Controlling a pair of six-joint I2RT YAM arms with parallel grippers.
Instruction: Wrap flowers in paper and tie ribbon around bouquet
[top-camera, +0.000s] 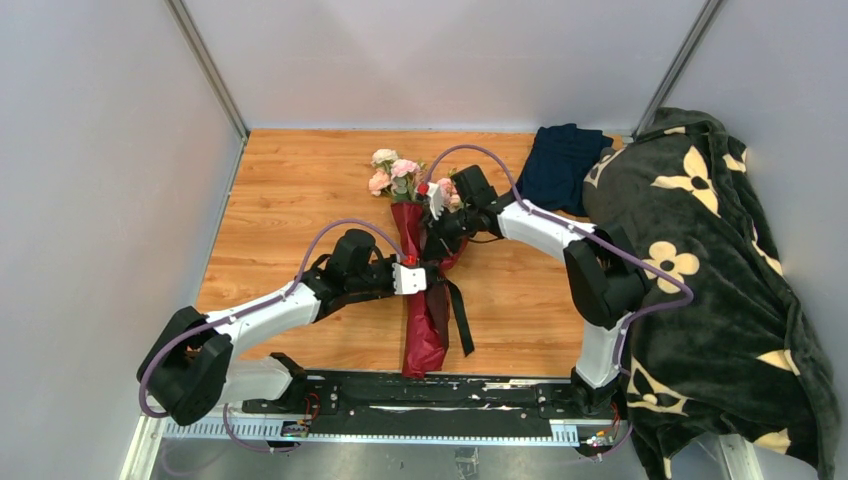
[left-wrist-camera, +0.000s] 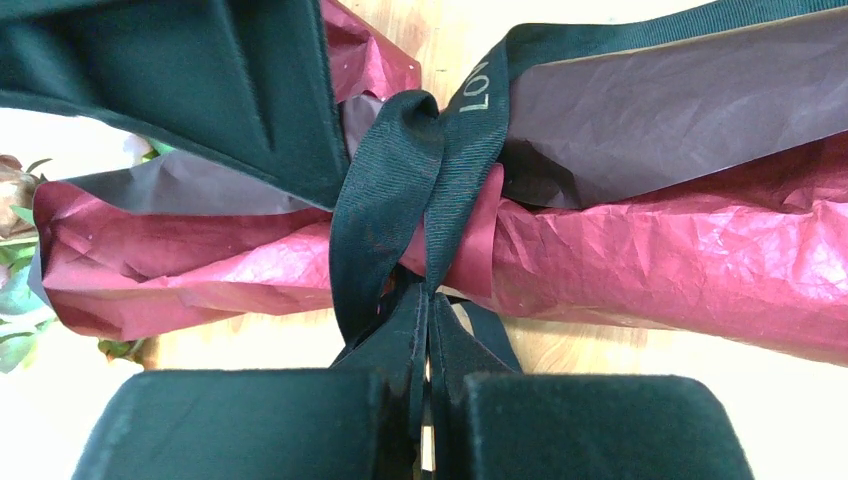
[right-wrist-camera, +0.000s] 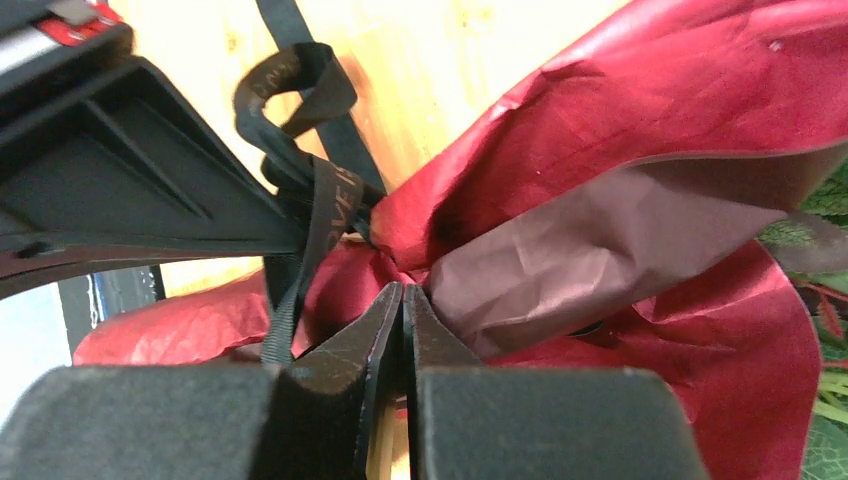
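the bouquet (top-camera: 408, 228) is laid lengthwise near the middle of the wooden table (top-camera: 290, 210), with the flowers (top-camera: 393, 172) pointed toward the far wall and the tail of the paper (top-camera: 424, 340) reaching toward the near edge. the burgundy sheet is gathered tightly at a waist, where its darker reverse is turned outward in flaps. the ribbon (left-wrist-camera: 385, 215) is wound around that waist and crossed over itself (pale lettering is printed on one strand). loose tails of it are seen trailing over the wood to the right of the cone. the left gripper (left-wrist-camera: 425, 345) is brought in from the left of the waist, and its fingers are pressed together on ribbon strands that run from the crossing straight into them. the right gripper (right-wrist-camera: 403, 300) is set against the waist from the bloom-ward side. its fingers are drawn together to a thin slit, with the tips at the creased paper beside the ribbon, and whether anything is pinched there cannot be told. a folded navy cloth (top-camera: 565, 165) is placed at the far right of the table, beside a dark blanket (top-camera: 700, 290) with cream flower shapes.
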